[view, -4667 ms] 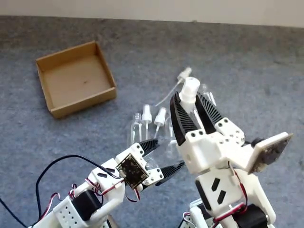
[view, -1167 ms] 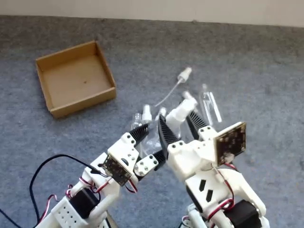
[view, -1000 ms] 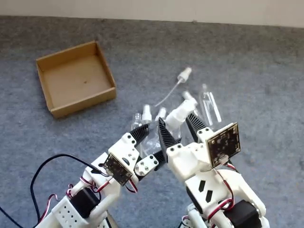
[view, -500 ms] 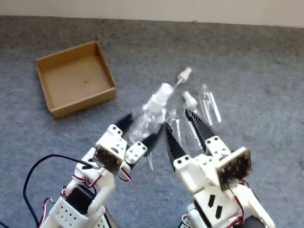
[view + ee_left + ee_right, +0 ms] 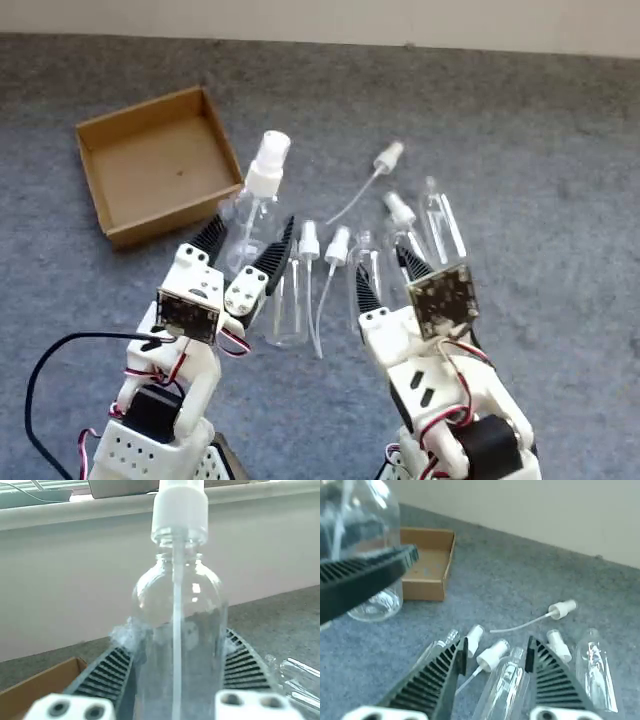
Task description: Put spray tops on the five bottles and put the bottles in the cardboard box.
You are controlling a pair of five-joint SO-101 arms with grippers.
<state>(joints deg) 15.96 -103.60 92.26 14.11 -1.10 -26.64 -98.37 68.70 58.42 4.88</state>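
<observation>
Cardboard box (image 5: 175, 220) lies up and left of the left pincer (image 5: 250, 240) in the high view, open side up, no bottle in it yet. Left pincer is closed onto the capped bottle (image 5: 245, 212): both black fingers press the sides of the body low down, while the shoulder and white spray top (image 5: 268, 165) stand out past the fingertips. Bottle is off the table (image 5: 540, 120). Its long axis runs roughly bottom-to-top of the frame, leaning slightly right at the top; the dip tube shows down its centre in the left wrist view. Its body overlaps the box's lower-right corner in the high view; height over the wall can't be told from that angle. Key relation: box sits sideways-left of the bottle axis, not ahead of it, so the carry looks like a swing left plus some reach, then lower or tip the bottle in. Left arm is clearly the nearer one to the box. Right pincer (image 5: 381, 264) sits lower right of centre, about half open and holding nothing, above the uncapped bottles (image 5: 288, 300) lying on the grey table. Loose spray tops (image 5: 309, 240) lie among them, and one with a long tube (image 5: 350, 205) lies farther up. Judgement: first of five ready to drop, three left to cap. Risk: bottle base or a pincer finger clipping the near box wall during the swing.
</observation>
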